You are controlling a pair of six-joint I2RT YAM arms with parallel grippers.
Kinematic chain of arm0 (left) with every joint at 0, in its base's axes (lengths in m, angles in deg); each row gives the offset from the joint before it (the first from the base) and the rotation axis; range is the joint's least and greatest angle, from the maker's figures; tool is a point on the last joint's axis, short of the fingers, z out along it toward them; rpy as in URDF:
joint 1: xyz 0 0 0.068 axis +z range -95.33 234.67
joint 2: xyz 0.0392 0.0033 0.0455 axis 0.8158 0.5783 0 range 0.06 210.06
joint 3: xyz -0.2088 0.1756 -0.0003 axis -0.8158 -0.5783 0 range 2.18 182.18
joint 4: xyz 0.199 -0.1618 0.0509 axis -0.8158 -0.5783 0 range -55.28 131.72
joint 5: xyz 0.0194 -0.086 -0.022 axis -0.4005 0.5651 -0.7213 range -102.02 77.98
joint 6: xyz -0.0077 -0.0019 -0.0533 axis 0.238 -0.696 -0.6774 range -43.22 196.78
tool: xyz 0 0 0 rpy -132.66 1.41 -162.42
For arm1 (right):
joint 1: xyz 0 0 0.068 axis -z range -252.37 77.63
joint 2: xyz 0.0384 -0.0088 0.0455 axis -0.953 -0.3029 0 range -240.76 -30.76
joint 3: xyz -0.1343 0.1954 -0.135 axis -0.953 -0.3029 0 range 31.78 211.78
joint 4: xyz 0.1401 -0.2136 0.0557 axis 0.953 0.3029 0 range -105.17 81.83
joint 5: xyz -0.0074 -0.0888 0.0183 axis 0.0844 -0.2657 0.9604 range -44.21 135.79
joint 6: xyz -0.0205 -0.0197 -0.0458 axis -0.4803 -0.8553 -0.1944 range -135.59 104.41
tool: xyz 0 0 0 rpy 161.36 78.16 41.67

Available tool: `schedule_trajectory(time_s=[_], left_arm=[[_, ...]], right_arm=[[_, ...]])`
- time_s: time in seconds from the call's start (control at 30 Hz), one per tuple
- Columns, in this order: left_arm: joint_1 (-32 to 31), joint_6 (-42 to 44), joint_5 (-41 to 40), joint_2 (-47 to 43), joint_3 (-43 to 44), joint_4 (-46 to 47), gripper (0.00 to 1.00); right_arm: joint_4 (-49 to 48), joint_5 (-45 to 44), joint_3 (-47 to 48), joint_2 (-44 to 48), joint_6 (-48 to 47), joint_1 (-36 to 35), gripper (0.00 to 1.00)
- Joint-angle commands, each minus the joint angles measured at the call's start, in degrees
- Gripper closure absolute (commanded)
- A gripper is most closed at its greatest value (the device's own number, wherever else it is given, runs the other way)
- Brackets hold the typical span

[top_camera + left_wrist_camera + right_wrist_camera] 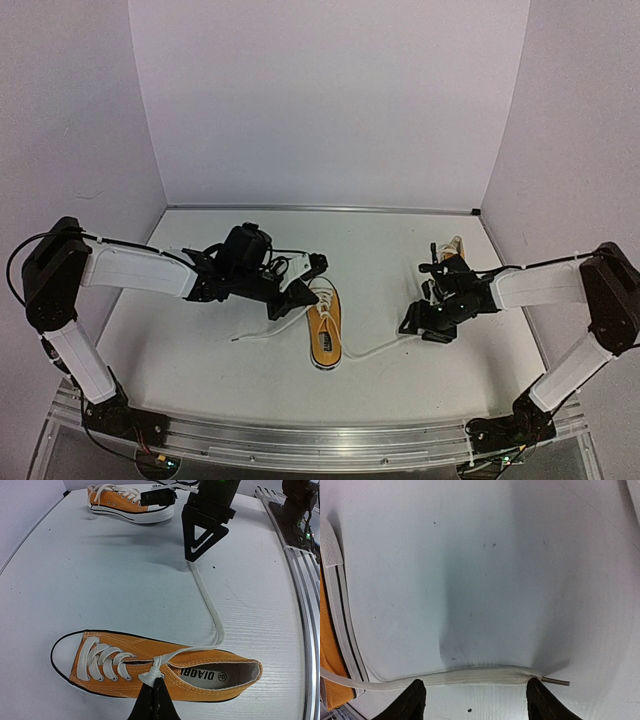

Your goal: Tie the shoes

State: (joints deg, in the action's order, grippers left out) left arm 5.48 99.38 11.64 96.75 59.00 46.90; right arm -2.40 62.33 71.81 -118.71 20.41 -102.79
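Observation:
One orange shoe (323, 328) lies in the middle of the table, toe towards the back. In the left wrist view it (200, 687) lies on its sole, laced, with a first knot at its top eyelets. My left gripper (156, 686) is shut on the white lace right at that knot; in the top view it (298, 284) sits just left of the shoe. The other lace end (210, 605) runs across the table to my right gripper (425, 328). The right gripper (477, 696) is open, the flat lace end (480, 676) running crosswise past both fingertips on the table. The second shoe (451, 254) stands behind the right arm.
White walls close in the back and both sides. A metal rail (320, 440) runs along the near edge. A further lace end (262, 333) trails left of the middle shoe. In the right wrist view a white sole and orange canvas (329, 645) show at the left edge.

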Motion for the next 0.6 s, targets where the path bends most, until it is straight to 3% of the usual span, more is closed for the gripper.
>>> schedule_trajectory(time_s=[0.0,0.1,0.23,0.33,0.57], left_arm=[[-0.29,0.72,0.10,-2.51,-0.21,2.94,1.00],[-0.37,0.83,-0.03,-2.73,-0.41,2.94,1.00],[-0.35,0.91,-0.51,-3.28,-0.75,2.86,1.00],[-0.37,1.29,-1.00,-3.46,-0.68,2.36,1.00],[-0.33,2.08,-0.98,-3.44,-1.49,3.57,1.00]], right_arm=[[-0.72,0.09,5.35,-5.34,-1.95,-1.03,0.34],[0.35,-0.69,7.73,-4.86,-2.25,-2.15,0.34],[5.30,-11.61,8.71,2.32,0.91,-9.54,0.34],[7.14,-14.53,7.04,4.91,5.91,-12.38,0.35],[5.87,-18.66,4.19,2.59,11.97,-14.10,0.40]])
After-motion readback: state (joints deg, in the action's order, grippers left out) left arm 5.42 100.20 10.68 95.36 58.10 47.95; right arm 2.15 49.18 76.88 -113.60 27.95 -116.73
